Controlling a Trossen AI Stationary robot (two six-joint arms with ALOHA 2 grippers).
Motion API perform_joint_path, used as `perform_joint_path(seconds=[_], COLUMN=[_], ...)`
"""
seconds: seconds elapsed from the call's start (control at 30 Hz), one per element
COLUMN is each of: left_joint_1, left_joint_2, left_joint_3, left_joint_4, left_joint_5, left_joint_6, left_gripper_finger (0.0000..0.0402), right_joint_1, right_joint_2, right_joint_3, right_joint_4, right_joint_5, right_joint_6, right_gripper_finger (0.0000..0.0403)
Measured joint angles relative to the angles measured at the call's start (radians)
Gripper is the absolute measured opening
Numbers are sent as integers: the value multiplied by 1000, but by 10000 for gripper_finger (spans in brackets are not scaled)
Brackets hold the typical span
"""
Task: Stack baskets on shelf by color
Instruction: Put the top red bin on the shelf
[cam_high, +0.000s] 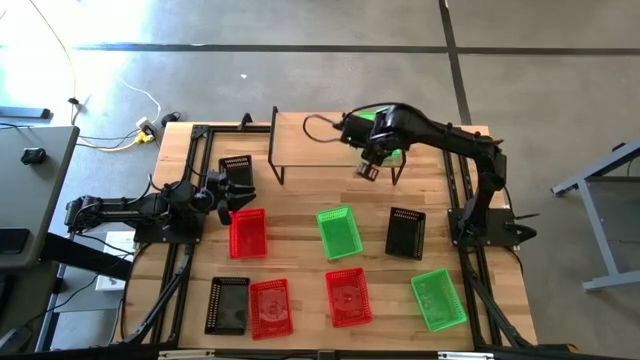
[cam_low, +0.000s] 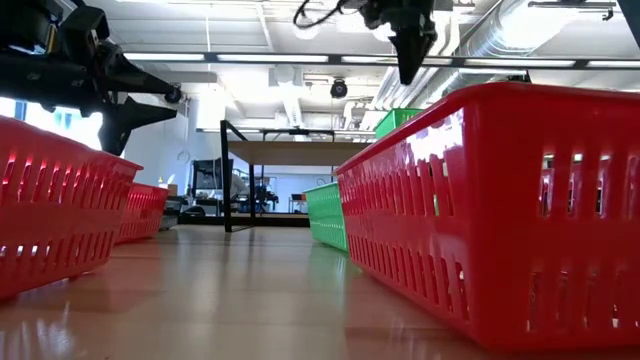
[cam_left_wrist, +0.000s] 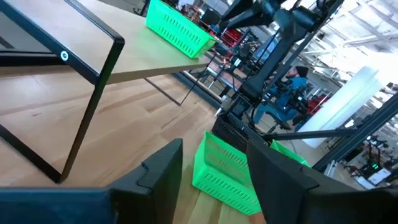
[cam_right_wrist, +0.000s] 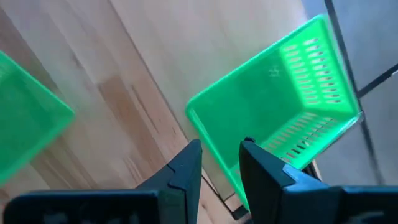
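High view shows the low shelf, a light wooden plank on thin black metal legs, standing at the table's far edge with one green plastic mesh basket resting on its right end, largely hidden there by the right arm. The right gripper hangs just over the shelf's front edge beside that basket; in the right wrist view its dark fingers stand a narrow gap apart with nothing between them, above the basket's rim, and the basket's inside is empty.

Left of the shelf, a black mesh basket sits on the table, and the left gripper hovers just in front of it, its fingers partly open and holding nothing.

In front of the shelf lie a red basket, a second green basket and a second black basket, well apart from one another. Farther from the shelf, along the table's near edge, lie a third black basket, two more red baskets and a third green basket. Every basket on the table appears empty.
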Motion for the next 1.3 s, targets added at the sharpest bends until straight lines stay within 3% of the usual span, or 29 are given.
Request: perform_joint_path(seconds=[0.2,0.5,0.67,0.93,1.1,1.3], left_joint_1=[-1,-1,-1,-1,-13,-93], left_joint_2=[0,29,122,320,424,523], left_joint_3=[60,281,418,604,643,643], left_joint_4=[4,-146,-296,-557,-657,-728], left_joint_5=[62,108,167,373,461,463], left_joint_6=[-66,120,136,121,121,120], left_gripper_finger=[196,174,170,170,170,170], right_joint_1=[1,1,1,1,1,1], right_joint_2=[0,0,0,0,0,0], right_joint_3=[122,274,313,322,322,322], right_joint_4=[0,1,1,0,0,0], right_joint_5=[-37,-36,-78,-81,-80,-80], right_joint_6=[45,65,72,94,104,107], right_gripper_finger=[92,92,92,92,92,92])
